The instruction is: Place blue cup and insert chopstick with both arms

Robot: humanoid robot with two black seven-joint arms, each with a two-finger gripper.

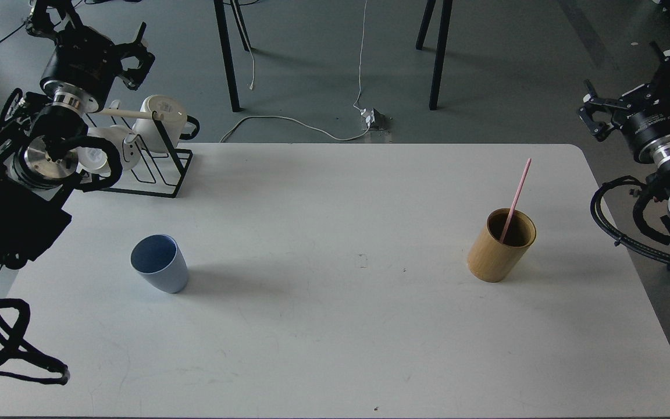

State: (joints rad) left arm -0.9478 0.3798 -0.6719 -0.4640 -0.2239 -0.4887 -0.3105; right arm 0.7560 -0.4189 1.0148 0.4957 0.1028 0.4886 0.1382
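Note:
The blue cup (159, 263) stands upright on the left part of the white table (335, 349), with its mouth tilted toward me. In the tan bamboo cylinder (501, 245) on the right part of the table the pink chopstick (517, 196) leans, its upper half sticking out. My left gripper (135, 55) hangs open and empty above the far left corner, well behind the cup. Off the table's right edge, my right gripper (631, 90) is raised, open and empty, to the right of the cylinder.
A black wire mug rack (163, 169) with white mugs (163, 119) and a pale wooden rod stands at the far left corner, just under my left arm. Beyond the far edge are chair legs and a white cable on the floor.

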